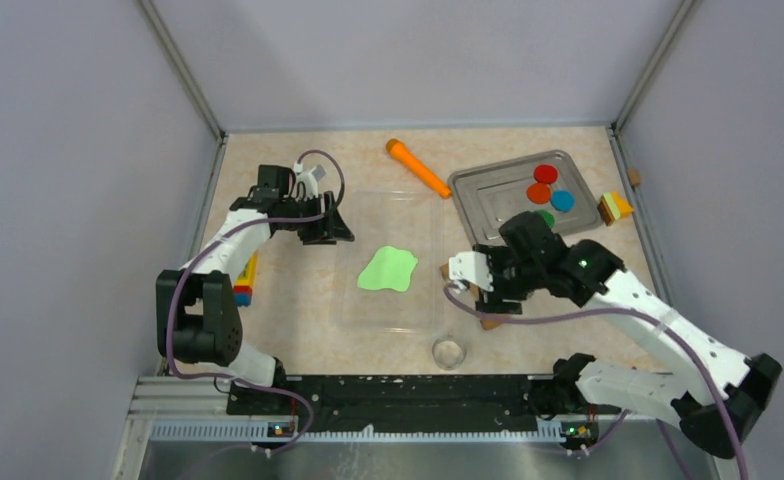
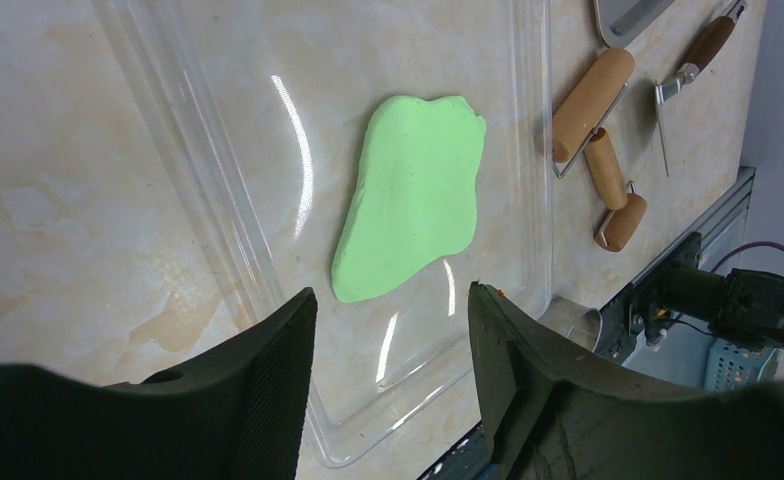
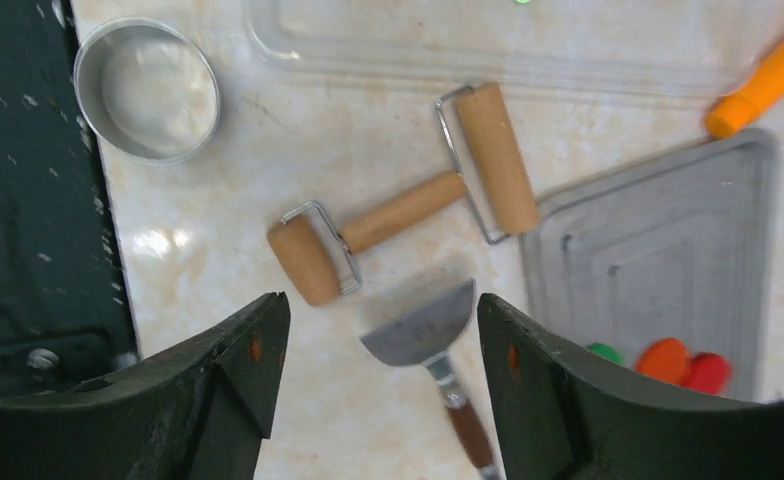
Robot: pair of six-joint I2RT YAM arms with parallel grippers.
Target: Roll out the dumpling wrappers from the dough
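- Top view: the dough (image 1: 388,270), a flat lime-green sheet of uneven outline, is lying in the middle of a clear plastic tray (image 1: 393,205) on the beige marbled table (image 1: 288,320). Pale grey walls are closing the table in on three sides.
- The left gripper (image 1: 333,228) is hovering at 10 o'clock from the dough. The right gripper (image 1: 473,290) is hanging at 3 o'clock, its arm hiding part of a metal tray (image 1: 488,195) that is holding red (image 1: 545,173), orange (image 1: 539,193) and blue (image 1: 563,200) discs.
- An orange stick (image 1: 418,168) is lying at 1 o'clock and a ring cutter (image 1: 449,352) at 5 o'clock.
- Left wrist view: the left gripper (image 2: 388,385) is standing spread and empty, the dough (image 2: 413,195) lying apart at its 12 o'clock.
- Right wrist view: the right gripper (image 3: 383,340) is spread wide, holding nothing, over a scraper (image 3: 423,335). A wooden roller (image 3: 408,205) is lying at 12 o'clock.
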